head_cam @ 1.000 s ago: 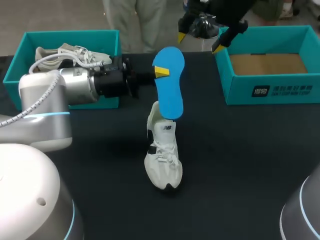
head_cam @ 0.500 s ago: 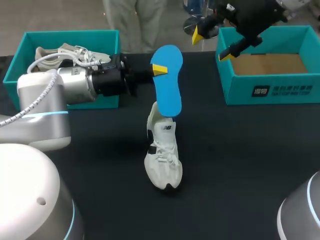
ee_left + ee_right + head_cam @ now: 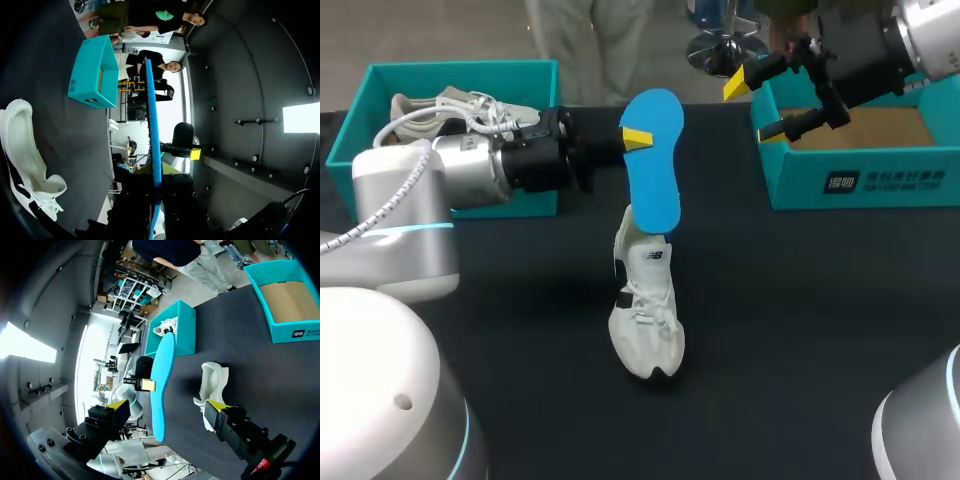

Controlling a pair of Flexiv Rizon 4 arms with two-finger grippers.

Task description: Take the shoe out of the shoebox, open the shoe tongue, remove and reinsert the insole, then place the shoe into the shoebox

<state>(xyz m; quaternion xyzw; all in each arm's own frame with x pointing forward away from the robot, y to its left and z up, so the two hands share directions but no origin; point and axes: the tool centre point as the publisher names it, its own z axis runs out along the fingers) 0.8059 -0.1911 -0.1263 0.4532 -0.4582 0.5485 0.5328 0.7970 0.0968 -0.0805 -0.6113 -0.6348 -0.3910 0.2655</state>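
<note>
A white shoe (image 3: 645, 305) lies on the black table, toe toward the front edge. Above its heel hangs a blue insole (image 3: 655, 165), nearly upright, its lower end at the shoe's opening. My left gripper (image 3: 638, 138) is shut on the insole's upper part, coming in from the left. In the left wrist view the insole (image 3: 152, 135) shows edge-on between the fingers, with the shoe (image 3: 25, 150) off to one side. My right gripper (image 3: 756, 108) stands open and empty by the near corner of the right shoebox (image 3: 860, 182). In the right wrist view the insole (image 3: 161, 385) and shoe (image 3: 214, 382) lie ahead of that gripper (image 3: 165, 407).
The teal right shoebox has only brown card on its floor. A second teal box (image 3: 350, 130) at the back left holds another white shoe (image 3: 450, 108). Bare black table lies to the right of the shoe and along the front.
My right gripper has swung to the right, away from the insole's top and over to the right shoebox's corner, staying open. The left gripper and insole have barely shifted.
</note>
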